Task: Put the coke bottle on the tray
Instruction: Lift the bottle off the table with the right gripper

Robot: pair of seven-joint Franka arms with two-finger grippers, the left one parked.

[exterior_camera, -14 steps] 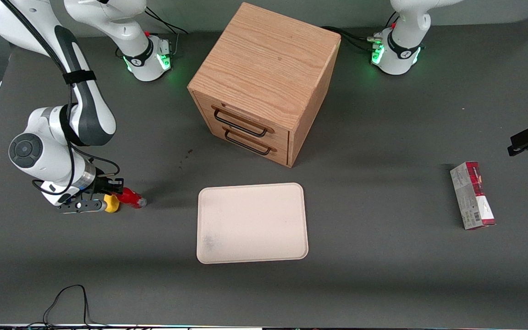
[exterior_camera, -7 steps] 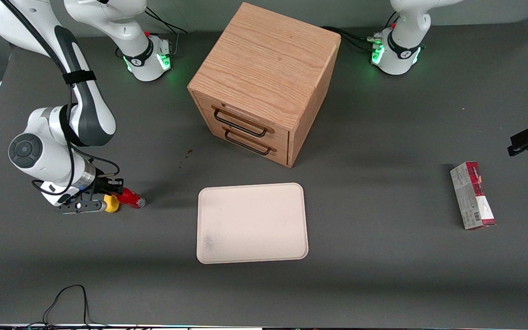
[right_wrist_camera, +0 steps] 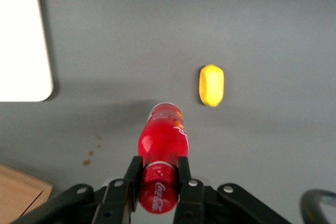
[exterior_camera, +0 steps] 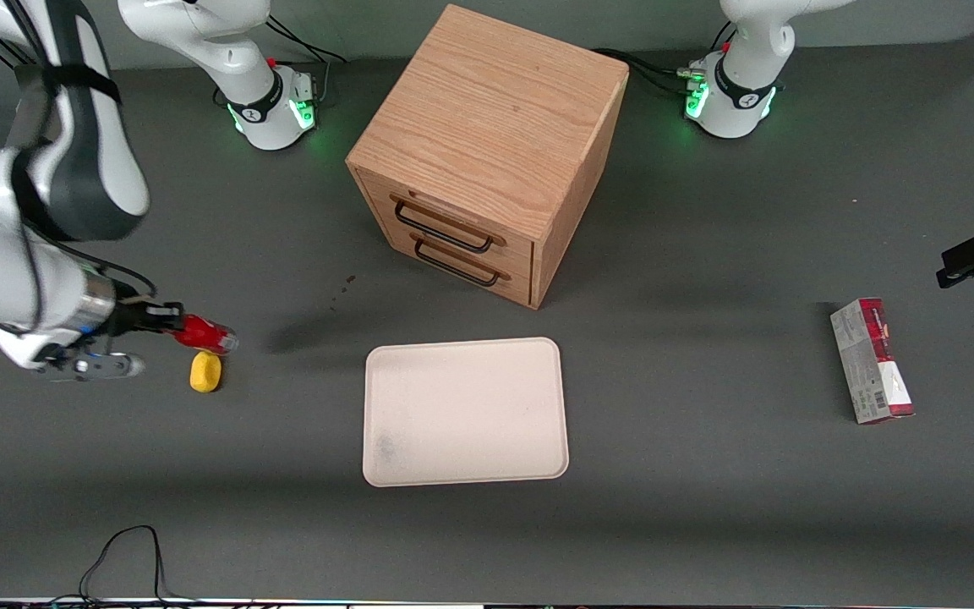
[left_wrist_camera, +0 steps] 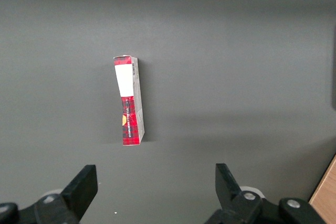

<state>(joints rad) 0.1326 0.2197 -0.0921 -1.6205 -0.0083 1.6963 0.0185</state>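
Note:
The small red coke bottle [exterior_camera: 201, 333] is clamped at its capped end between the fingers of my right gripper [exterior_camera: 167, 328] and hangs lifted above the table, toward the working arm's end. In the right wrist view the bottle [right_wrist_camera: 161, 145] sticks out from the gripper [right_wrist_camera: 157, 170], both black fingers pressed on its sides. The cream tray [exterior_camera: 465, 412] lies flat in front of the wooden cabinet, nearer the front camera; only its corner [right_wrist_camera: 23, 51] shows in the wrist view. Nothing lies on the tray.
A yellow oval lump [exterior_camera: 205, 371] lies on the table just below the held bottle, also in the wrist view [right_wrist_camera: 211, 85]. The wooden drawer cabinet [exterior_camera: 487, 152] stands mid-table. A red-and-grey box [exterior_camera: 872, 360] lies toward the parked arm's end.
My gripper has risen from the table with the bottle clamped in it and has moved a little away from the tray. The yellow lump stayed on the table and is now uncovered.

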